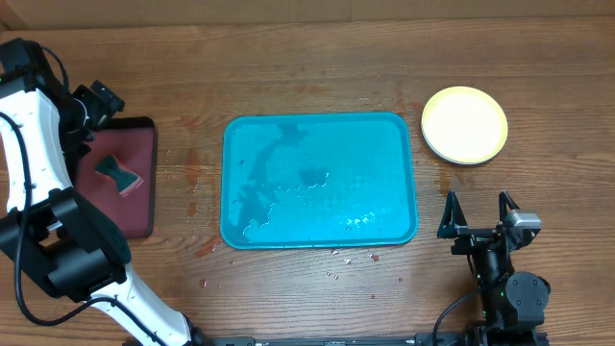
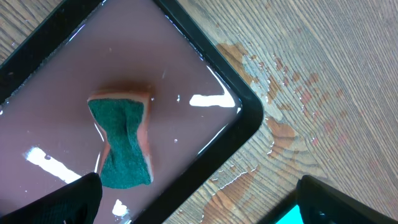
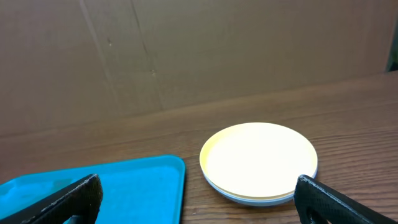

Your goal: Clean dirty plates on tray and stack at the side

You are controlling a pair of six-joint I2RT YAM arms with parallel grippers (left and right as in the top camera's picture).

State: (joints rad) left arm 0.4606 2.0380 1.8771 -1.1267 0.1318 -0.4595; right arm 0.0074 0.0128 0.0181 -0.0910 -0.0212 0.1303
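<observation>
The plates (image 1: 465, 125) sit in one stack on the table right of the teal tray (image 1: 394, 144), the yellow-green one on top; the stack also shows in the right wrist view (image 3: 258, 162). The tray holds no plates, only water streaks. My right gripper (image 1: 478, 213) is open and empty, near the table's front, below the stack. My left gripper (image 1: 96, 108) is open and empty above the maroon tray; its fingertips (image 2: 199, 205) frame the view.
A black-rimmed maroon tray (image 1: 144, 207) at the left holds shallow liquid and a green-topped sponge (image 1: 120, 174), also in the left wrist view (image 2: 122, 143). Water and reddish drops wet the wood (image 2: 273, 124) between the trays and in front of the teal tray.
</observation>
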